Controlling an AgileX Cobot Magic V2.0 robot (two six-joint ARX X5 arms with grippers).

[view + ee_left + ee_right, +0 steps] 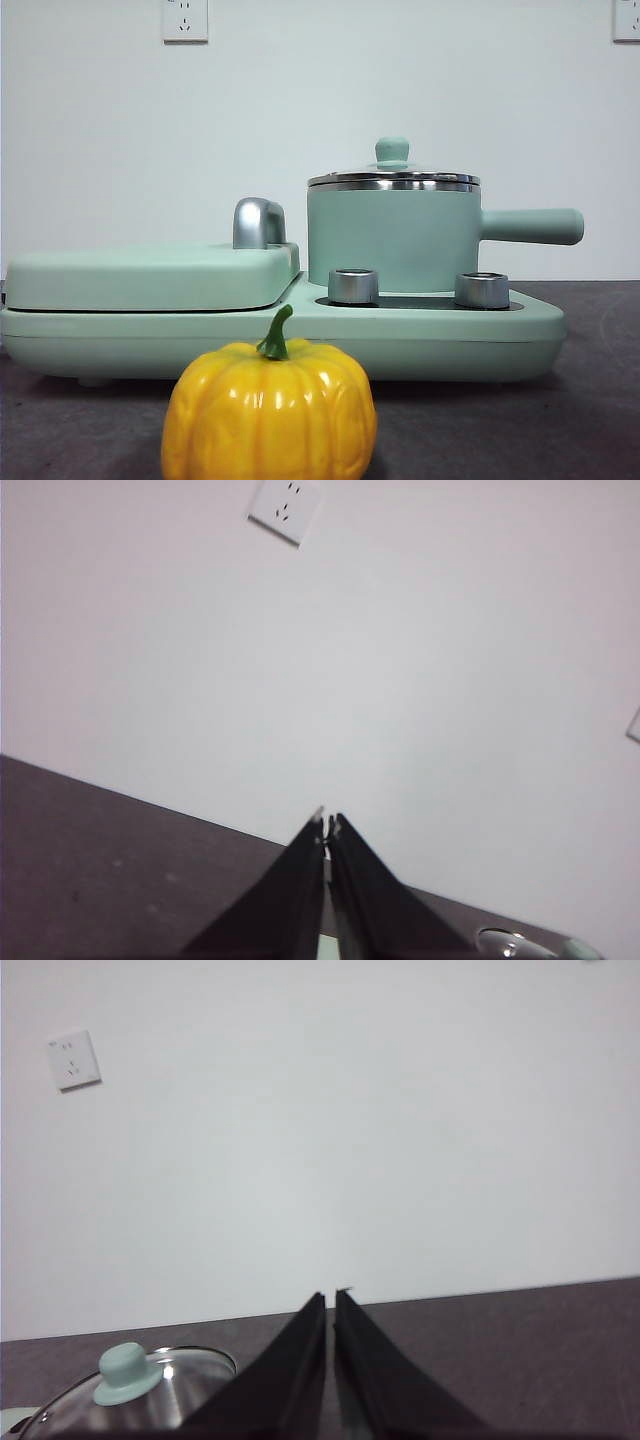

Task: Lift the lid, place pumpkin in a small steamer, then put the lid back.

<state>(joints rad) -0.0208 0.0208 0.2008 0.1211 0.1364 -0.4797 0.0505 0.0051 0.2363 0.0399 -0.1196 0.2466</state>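
black left fingers (pixel 327 825) pressed together, right fingers (pixel 331 1300) likewise, both empty

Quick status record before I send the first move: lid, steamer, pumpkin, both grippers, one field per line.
lid: seated on the steamer, knob up, untouched
small steamer: on the mint appliance base, side handle pointing right in the front view
pumpkin: on the dark table in front of the base, upright, stem up
left gripper: jaws shut, empty, raised, away from the things
right gripper: jaws shut, empty, raised, lid low in its view
task stage: not begun
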